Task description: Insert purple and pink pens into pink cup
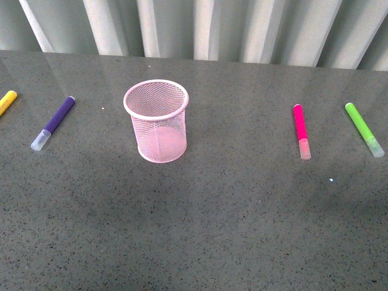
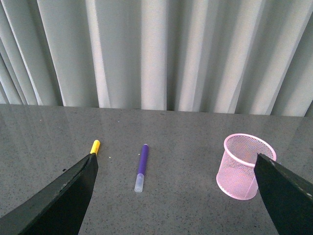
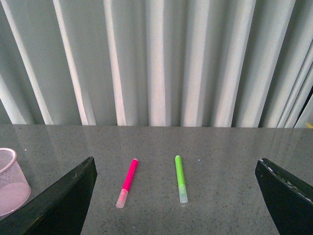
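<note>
**Both hands wide, pens flat on either side of the cup**

My left hand (image 2: 175, 157) is spread wide, its two dark fingers (image 2: 63, 196) framing the wrist view and gripping nothing. My right hand (image 3: 176, 160) is just as wide and also holds nothing.

At the far left of the grey speckled surface (image 1: 230, 206), a yellow marker (image 1: 7, 102) lies partly cut off by the edge of the front view. Near it, the purple pen (image 1: 54, 122) lies flat with its clear cap toward me. Next stands the pink cup (image 1: 160, 136), upright with its mouth open, well apart from both pens. Further right, the pink pen (image 1: 301, 130) lies flat, cap toward me. Beside it, nearest the right edge, the green marker (image 1: 364, 128) lies at a slant, its cap also toward me. A pale pleated curtain (image 1: 224, 27) hangs behind the surface.
</note>
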Motion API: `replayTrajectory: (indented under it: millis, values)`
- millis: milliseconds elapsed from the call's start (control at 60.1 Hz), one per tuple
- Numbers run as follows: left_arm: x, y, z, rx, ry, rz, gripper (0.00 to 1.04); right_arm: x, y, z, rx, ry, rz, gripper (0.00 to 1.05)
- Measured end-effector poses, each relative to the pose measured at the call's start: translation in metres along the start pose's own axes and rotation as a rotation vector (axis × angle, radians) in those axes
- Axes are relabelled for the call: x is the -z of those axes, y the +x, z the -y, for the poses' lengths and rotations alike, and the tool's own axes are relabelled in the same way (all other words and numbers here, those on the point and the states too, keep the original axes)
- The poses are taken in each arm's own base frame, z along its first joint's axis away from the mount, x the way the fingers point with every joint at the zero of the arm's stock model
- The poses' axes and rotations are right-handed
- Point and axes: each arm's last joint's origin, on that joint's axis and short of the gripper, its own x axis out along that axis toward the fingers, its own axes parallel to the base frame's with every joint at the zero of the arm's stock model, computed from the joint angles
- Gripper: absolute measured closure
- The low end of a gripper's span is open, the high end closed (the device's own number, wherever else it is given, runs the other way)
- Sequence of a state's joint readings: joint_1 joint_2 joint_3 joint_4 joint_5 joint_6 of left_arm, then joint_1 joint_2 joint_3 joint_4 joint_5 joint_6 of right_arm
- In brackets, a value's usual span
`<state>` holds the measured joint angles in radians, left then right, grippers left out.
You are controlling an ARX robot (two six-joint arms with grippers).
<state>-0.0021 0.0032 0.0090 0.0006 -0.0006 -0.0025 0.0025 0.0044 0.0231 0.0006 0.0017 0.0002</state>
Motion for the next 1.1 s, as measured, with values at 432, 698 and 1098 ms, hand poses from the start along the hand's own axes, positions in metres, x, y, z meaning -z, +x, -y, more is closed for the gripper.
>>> replayTrajectory:
  millis: [432,698,1098]
  values:
    - [0.0,0.0,0.0,0.0,0.0,0.0,0.07,0.0,0.0,0.0,0.0,0.0,0.0,0.07]
    - [0.0,0.0,0.0,0.0,0.0,0.0,0.07,0.0,0.0,0.0,0.0,0.0,0.0,0.07]
    - [0.0,0.0,0.0,0.0,0.0,0.0,0.07,0.0,0.0,0.0,0.0,0.0,0.0,0.07]
